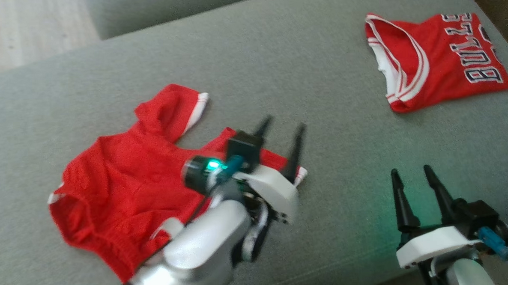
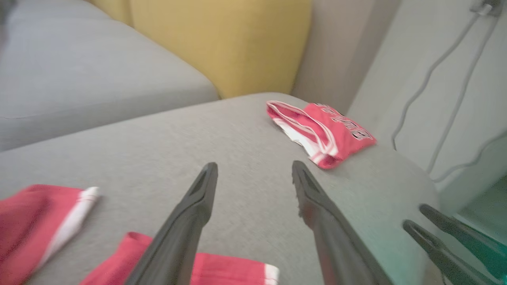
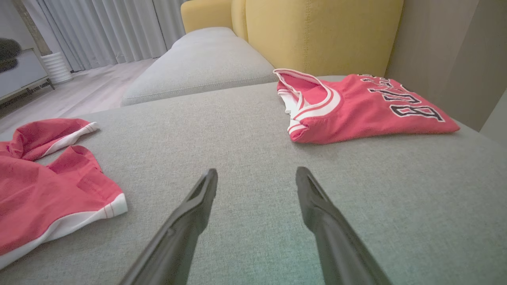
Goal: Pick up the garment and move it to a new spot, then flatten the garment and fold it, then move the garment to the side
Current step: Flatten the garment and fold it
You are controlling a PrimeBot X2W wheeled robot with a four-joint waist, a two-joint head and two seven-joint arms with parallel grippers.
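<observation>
**A:** Garment first: where does it lie?

**B:** The red garment (image 1: pixel 123 186) lies crumpled on the grey sofa cushion (image 1: pixel 284 59), on the robot's left side. One white-edged flap is flung away from the robot, and folds bunch along the near edge.

**A:** And the left tool?

**B:** The left tool (image 1: pixel 280 136) hangs over the garment's right-hand hem, its two dark fingers spread wide apart with nothing between them. In the left wrist view, bare cushion shows in the gap, and red cloth with a white band lies beneath the fingers.

**A:** Is it touching the cloth?

**B:** No; it is held well above the cloth.

**A:** The right tool?

**B:** The right tool (image 1: pixel 411 174) sits low on the robot's right over bare cushion, well apart from the garment. Its fingers are likewise spread and empty.

**A:** Anything else on the cushion?

**B:** A folded jersey (image 1: pixel 439 61), red with white trim and dark lettering, lies at the far right corner, well apart from both tools. Behind it rises a yellow backrest (image 3: pixel 317 35), and pale curtains (image 3: pixel 99 27) hang at the far left of the right wrist view.
</observation>
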